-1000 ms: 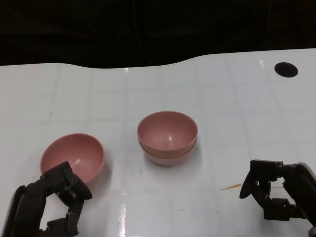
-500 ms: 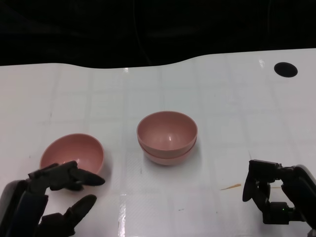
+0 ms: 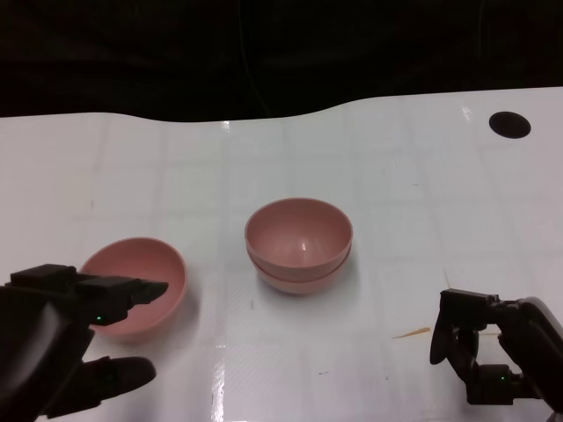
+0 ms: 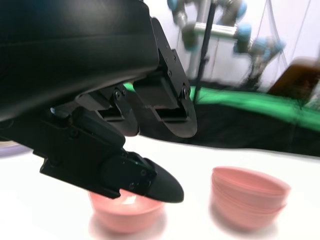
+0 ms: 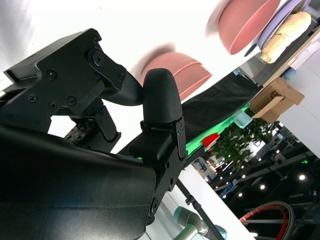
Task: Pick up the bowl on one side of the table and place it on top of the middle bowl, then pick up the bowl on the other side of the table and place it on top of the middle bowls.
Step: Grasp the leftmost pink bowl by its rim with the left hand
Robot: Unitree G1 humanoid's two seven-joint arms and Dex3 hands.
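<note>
- Left robot hand [image 3: 66,338] hovers spread wide and empty, fingers over the near rim of the side bowl [image 3: 136,283], apparently lining up a grasp.
- The stack [image 3: 298,243] sits ahead, to its right.
- Right robot hand [image 3: 493,352] rests empty, fingers curled shut.
</note>
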